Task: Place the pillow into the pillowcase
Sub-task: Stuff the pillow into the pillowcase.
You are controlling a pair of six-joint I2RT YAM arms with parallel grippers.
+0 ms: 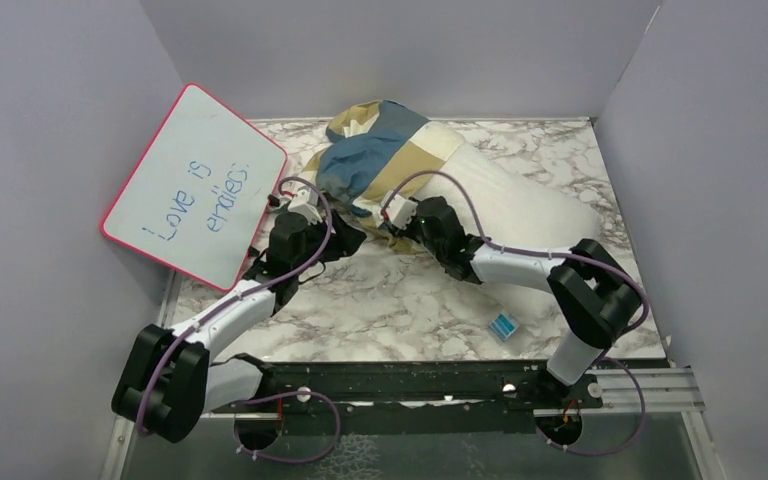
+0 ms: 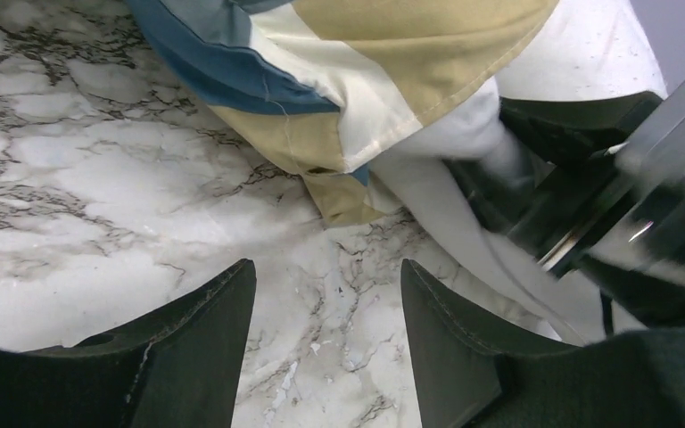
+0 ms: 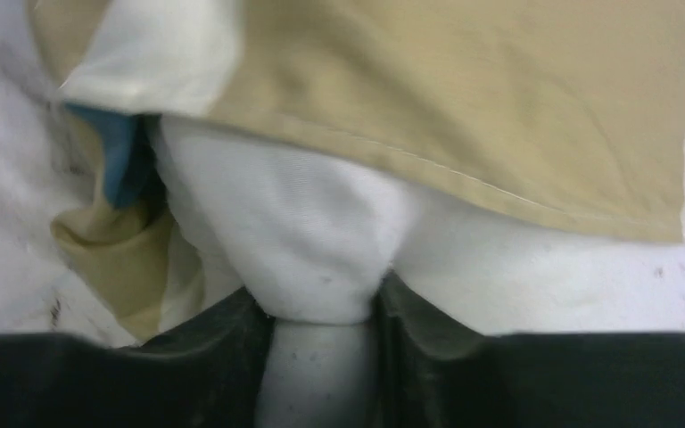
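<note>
The large, plump white fabric pillow (image 1: 530,205) lies slantwise across the far half of the white marbled surface (image 1: 400,310). Its far-left end is tucked into the limp fabric pillowcase of blue, tan and cream checked blocks (image 1: 380,150). The case is bunched over that end only, and most of the pillow's length lies bare toward the right.

In the right wrist view the tan hem (image 3: 499,107) of the case hangs just over a bulge of white pillow. The right jaws are closed on that bulge, with a fold of pillow fabric pinched between the dark fingers (image 3: 223,357). The left jaws stand partly open with nothing between them, above bare surface just short of the loose lower corner (image 2: 343,201) of the case and beside the right jaws.

The step in hand looks like drawing the case along the pillow, and it seems no more than partly done. The next move probably calls for the left jaws to take that loose corner while the right jaws hold the pillow steady. The hem would then be pulled toward the bare end, gripping case cloth alone.

A pink-rimmed whiteboard with blue handwriting (image 1: 195,185) is propped at the left. A small blue-and-white item (image 1: 503,326) lies on the near right of the surface, well apart from the work.
</note>
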